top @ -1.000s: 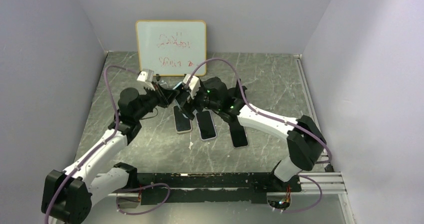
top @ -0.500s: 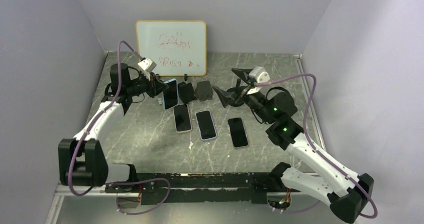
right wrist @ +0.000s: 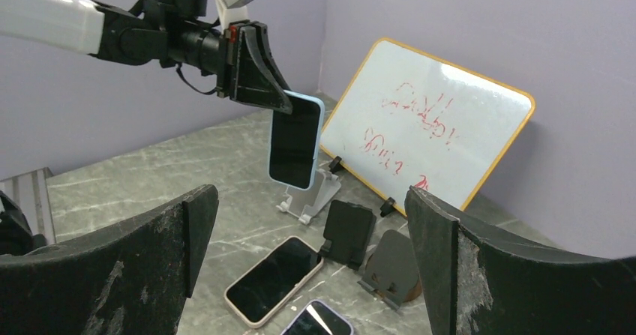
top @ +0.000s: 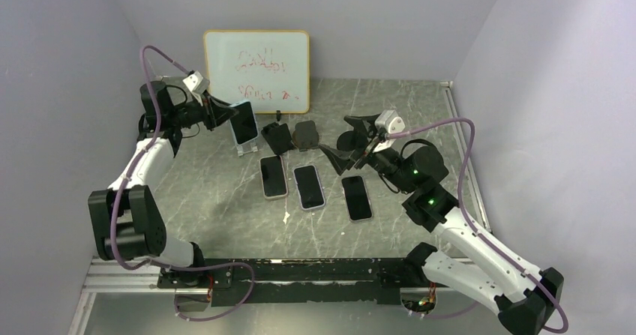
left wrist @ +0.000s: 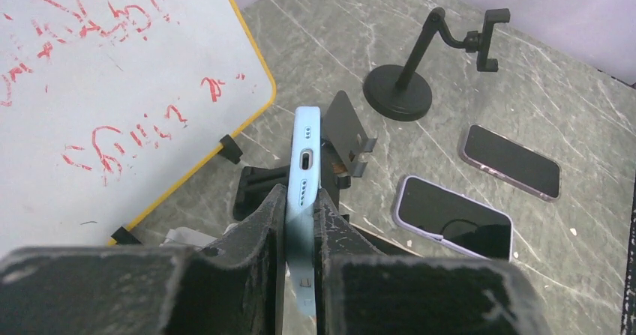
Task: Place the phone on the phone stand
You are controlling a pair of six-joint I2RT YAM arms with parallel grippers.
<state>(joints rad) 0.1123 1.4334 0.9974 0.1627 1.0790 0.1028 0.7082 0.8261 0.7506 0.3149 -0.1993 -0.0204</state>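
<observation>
At the left, the left end effector (top: pixel 227 118) is clamped on the light blue phone (top: pixel 244 122). Its two fingers (left wrist: pixel 262 224) press on the front and the back of the phone, and the left wrist view shows the edge with the charging port pointing toward the wrist camera. The phone hangs upright in the air, with the dark screen facing the right arm, in front of the whiteboard (top: pixel 256 69).

Just under the phone stands the white stand (right wrist: pixel 310 198) on the desk (top: pixel 405 118). I cannot tell whether the lower edge of the phone touches this stand or is only just above it. In the top view the phone covers most of the stand.

To the right of it stand two black stands (top: pixel 278 136), side by side. Nearer to the arms, three phones (top: pixel 308 186) lie flat on the desk, screens up. A round-base stand (left wrist: pixel 398 94) with a clamp on a bent arm appears clearly only in the left wrist view.

Further to the right, the right end effector (top: pixel 346 142) hovers above the desk, well apart from the blue phone. Its fingers are wide apart, with nothing between them.
</observation>
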